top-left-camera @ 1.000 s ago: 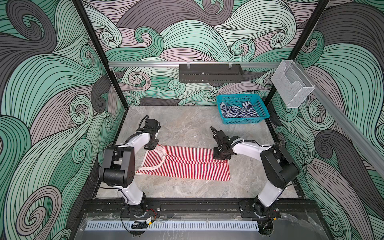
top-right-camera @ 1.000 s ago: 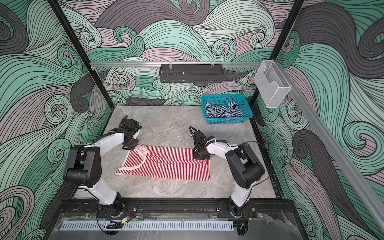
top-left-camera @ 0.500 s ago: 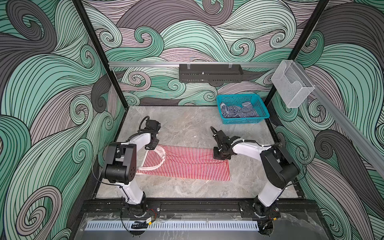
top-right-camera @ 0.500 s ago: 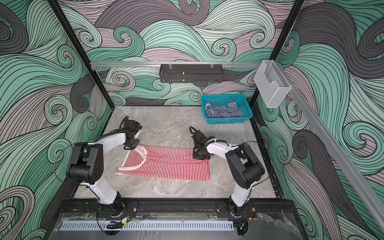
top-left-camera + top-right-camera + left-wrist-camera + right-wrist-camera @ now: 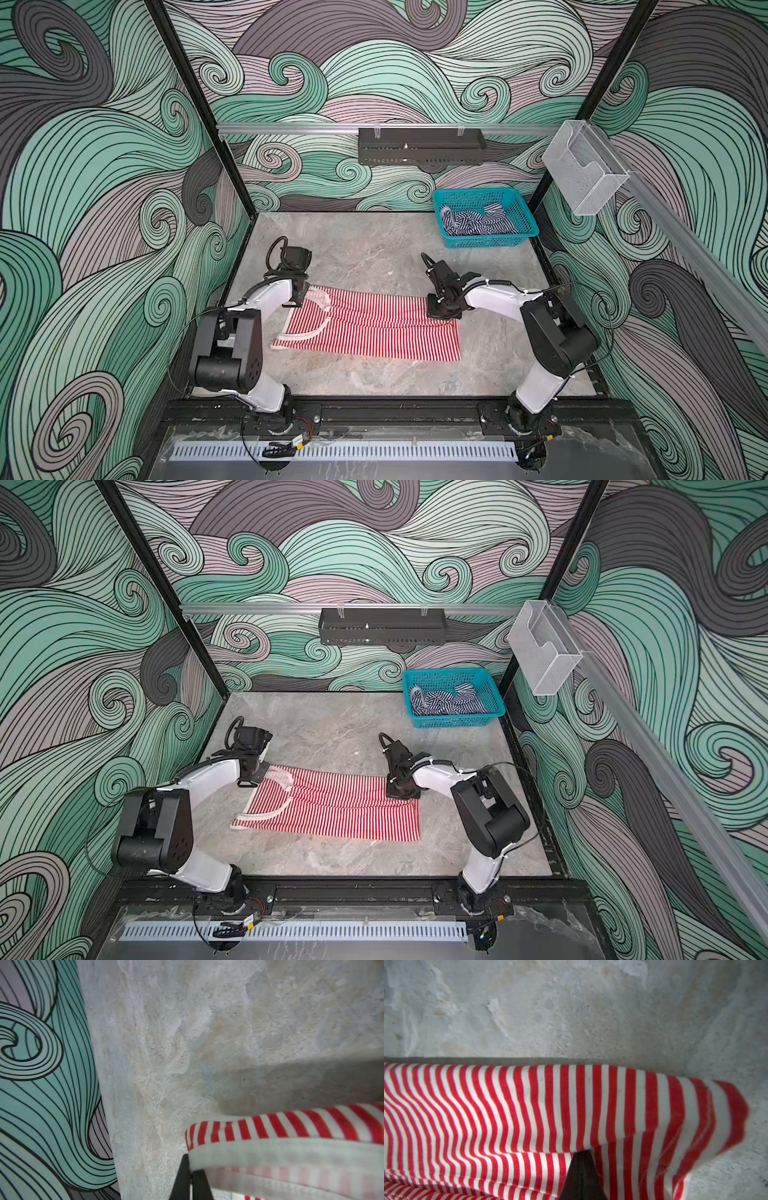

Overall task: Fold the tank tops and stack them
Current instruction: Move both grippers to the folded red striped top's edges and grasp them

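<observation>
Left end effector (image 5: 190,1167) grips the strap of the red-and-white tank top (image 5: 374,332), right end effector (image 5: 581,1159) its hem. It lies spread before the basket (image 5: 486,243), which holds the navy-and-white tank top (image 5: 478,222).

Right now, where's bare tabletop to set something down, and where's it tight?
Widest: bare table between the far edge of the red-and-white tank top and the back wall, left of the teal basket. Also a strip between its near edge and the front rail. Crowded: the middle band, where left gripper and right gripper pinch the top; the basket corner.
</observation>
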Available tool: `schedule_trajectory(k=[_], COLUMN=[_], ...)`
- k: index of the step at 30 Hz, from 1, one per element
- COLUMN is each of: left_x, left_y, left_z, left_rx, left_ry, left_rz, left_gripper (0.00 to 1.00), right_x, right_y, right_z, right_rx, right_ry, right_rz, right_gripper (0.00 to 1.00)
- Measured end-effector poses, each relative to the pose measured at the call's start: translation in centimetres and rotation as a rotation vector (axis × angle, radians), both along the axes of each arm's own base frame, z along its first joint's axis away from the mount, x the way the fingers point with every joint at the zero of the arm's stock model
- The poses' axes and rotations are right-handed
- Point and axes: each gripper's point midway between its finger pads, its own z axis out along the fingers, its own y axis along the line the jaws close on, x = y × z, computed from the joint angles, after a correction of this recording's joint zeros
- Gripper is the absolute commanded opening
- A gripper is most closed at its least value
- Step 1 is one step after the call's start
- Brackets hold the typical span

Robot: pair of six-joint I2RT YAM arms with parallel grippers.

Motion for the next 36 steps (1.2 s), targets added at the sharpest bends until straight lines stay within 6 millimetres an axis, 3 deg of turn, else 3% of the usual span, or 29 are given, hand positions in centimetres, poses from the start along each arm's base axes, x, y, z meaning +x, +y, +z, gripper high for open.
schedule_trajectory(k=[6,15,21,24,27,31,36], left_x=[-0.1,-1.4,-3.9,-4.4,-4.5,-5.0,-4.3], left_y=[1.1,1.5,1.7,1.7,1.9,1.8,0.2], left_z=[-0.2,-2.7,-4.0,-4.0,-3.9,-2.3,2.8], left_rx=[-0.005,-0.009,-0.015,-0.012,0.0,-0.016,-0.102], left_ry=[-0.009,0.045,0.082,0.083,0.084,0.044,-0.128], left_rz=[0.035,0.054,0.061,0.063,0.073,0.079,0.017], left_gripper=[0.08,0.12,0.4,0.46,0.46,0.54,0.56], right_x=[0.0,-0.1,-0.2,-0.2,-0.2,-0.8,-2.0], right_y=[0.0,-0.1,0.0,0.2,0.3,0.3,-0.1], right_z=[0.1,0.2,0.2,0.3,0.3,0.4,0.5], right_rx=[0.009,0.03,0.037,0.045,0.043,0.04,0.02], right_ry=[-0.01,-0.037,-0.047,-0.047,-0.05,-0.044,-0.017], right_rz=[-0.001,0.005,0.016,0.023,0.031,0.046,0.065], right_gripper=[0.0,0.0,0.0,0.0,0.0,0.0,0.22])
